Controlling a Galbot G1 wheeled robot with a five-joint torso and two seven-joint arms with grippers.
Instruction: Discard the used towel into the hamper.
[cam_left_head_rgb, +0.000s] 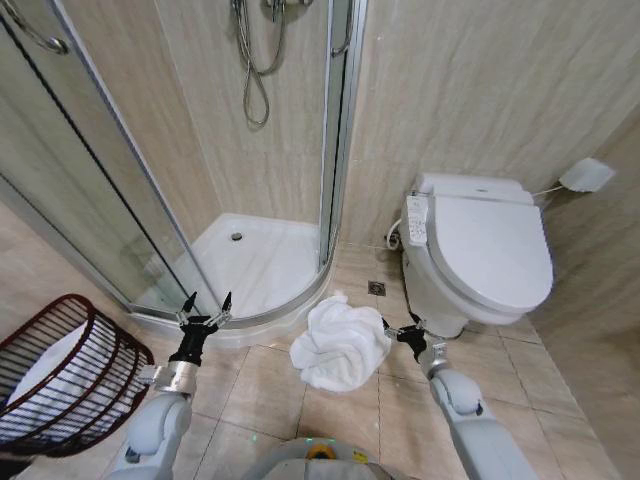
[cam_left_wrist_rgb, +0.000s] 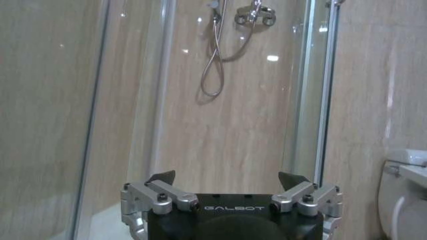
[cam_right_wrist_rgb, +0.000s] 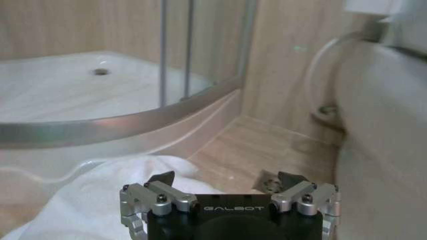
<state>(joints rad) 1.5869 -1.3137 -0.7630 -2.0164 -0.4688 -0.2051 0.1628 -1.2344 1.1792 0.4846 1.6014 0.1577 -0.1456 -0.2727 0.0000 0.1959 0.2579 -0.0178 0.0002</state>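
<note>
The used towel (cam_left_head_rgb: 340, 345), white and crumpled, lies on the tiled floor between the shower step and the toilet; the right wrist view has it low and close (cam_right_wrist_rgb: 87, 200). My right gripper (cam_left_head_rgb: 400, 328) (cam_right_wrist_rgb: 227, 177) hovers at the towel's right edge, open, with nothing between its fingers. The hamper (cam_left_head_rgb: 95, 335), a reddish-brown wire basket, stands on the floor at the far left, tilted toward me, with something pale showing through its wires. My left gripper (cam_left_head_rgb: 205, 305) (cam_left_wrist_rgb: 227, 177) is raised between hamper and towel, open and empty, pointing at the shower.
A white toilet (cam_left_head_rgb: 480, 250) with closed lid stands at the right, close to my right arm. The shower's glass doors (cam_left_head_rgb: 110, 170) and raised white tray (cam_left_head_rgb: 255, 260) are ahead. A floor drain (cam_left_head_rgb: 376, 288) sits beyond the towel. Tan tiled walls close in behind.
</note>
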